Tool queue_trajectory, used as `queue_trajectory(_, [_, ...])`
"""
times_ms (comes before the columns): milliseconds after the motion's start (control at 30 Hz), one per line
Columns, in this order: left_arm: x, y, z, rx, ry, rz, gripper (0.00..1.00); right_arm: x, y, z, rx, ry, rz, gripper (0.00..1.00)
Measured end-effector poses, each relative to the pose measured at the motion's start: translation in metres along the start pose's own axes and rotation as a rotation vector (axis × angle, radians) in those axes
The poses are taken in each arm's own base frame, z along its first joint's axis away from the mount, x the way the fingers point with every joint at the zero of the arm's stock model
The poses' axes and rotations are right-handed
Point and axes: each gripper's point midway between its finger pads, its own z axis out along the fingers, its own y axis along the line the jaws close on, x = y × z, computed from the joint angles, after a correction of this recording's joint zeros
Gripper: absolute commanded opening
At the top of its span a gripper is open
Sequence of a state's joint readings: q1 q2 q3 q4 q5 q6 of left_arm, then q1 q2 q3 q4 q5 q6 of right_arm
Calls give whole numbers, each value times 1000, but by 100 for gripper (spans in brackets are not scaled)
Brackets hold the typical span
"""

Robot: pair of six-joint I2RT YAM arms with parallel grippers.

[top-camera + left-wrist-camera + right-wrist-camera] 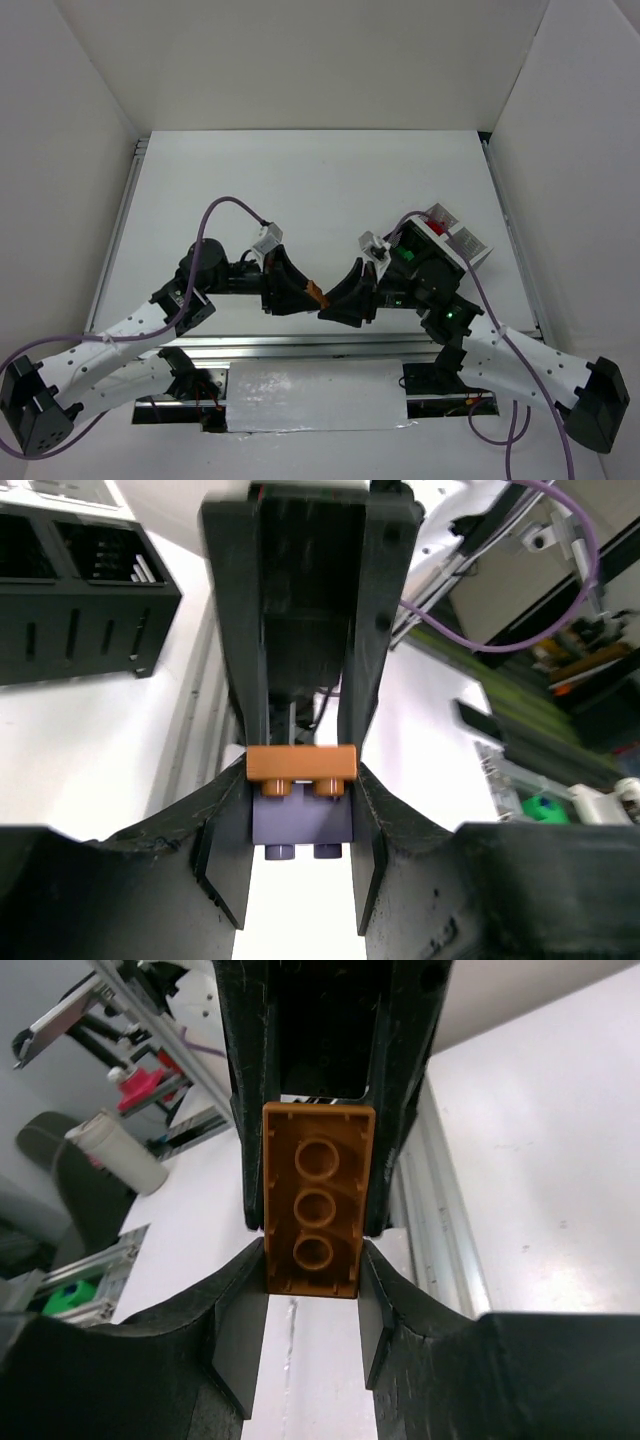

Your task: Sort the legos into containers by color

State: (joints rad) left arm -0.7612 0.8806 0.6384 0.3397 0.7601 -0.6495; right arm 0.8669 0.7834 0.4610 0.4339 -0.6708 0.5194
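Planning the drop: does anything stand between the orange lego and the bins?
Nothing loose does. The orange lego, in the right claw, sits stuck on a lavender brick held by the left claw; toward the bins lies only the right arm itself.

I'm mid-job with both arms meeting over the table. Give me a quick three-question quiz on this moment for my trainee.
1. True or false: the left gripper is empty.
2. What colour is the plate between the fingers of the right gripper? A red, B brown-orange, C green.
3. Fill in: the plate is stuck to a ____ brick.
Key: 1 false, it grips the brick; 2 B; 3 lavender.
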Motion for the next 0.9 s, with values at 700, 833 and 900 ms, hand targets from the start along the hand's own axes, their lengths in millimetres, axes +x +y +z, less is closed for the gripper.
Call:
queue_trajectory(700, [9, 58, -23, -409, 16, -80, 0, -92, -158, -203, 1363, -562, 197, 0])
queue_trajectory(833, [17, 71, -27, -480, 36, -108, 0, -89, -174, -291, 1715, -716, 302, 0])
queue_trajectory(900, [22, 75, -29, -506, 51, -121, 0, -80, -178, -315, 1796, -736, 354, 0])
